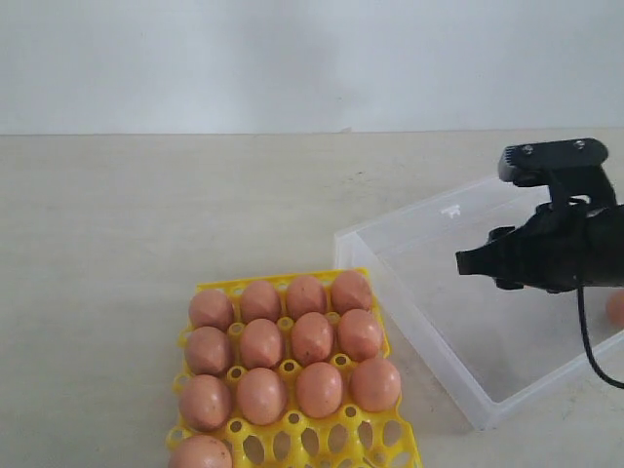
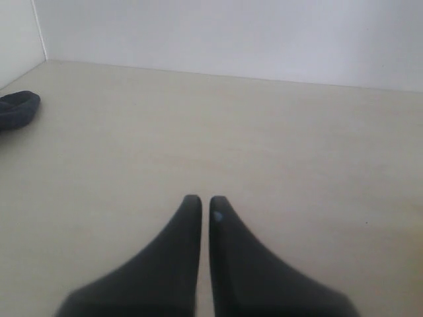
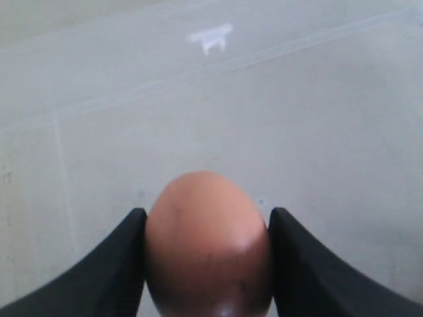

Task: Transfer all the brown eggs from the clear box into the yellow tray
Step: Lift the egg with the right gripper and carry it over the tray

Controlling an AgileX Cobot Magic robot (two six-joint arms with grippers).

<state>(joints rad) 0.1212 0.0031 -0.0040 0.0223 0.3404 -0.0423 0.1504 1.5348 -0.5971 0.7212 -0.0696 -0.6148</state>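
Observation:
The yellow tray (image 1: 292, 434) at the lower left of the exterior view holds several brown eggs (image 1: 312, 336) in its sockets. The clear box (image 1: 458, 336) lies to its right. My right gripper (image 1: 466, 261) hovers over the box. In the right wrist view that gripper (image 3: 207, 211) is shut on one brown egg (image 3: 208, 244), a finger pressing each side, above the box floor (image 3: 198, 112). Another egg (image 1: 616, 307) peeks in at the exterior view's right edge. My left gripper (image 2: 204, 199) is shut and holds nothing, over bare table; it does not show in the exterior view.
Front sockets of the tray (image 1: 341, 448) stand open. A dark object (image 2: 16, 109) lies on the table near a wall corner in the left wrist view. A white wall (image 1: 312, 58) runs behind the beige table (image 1: 146, 214).

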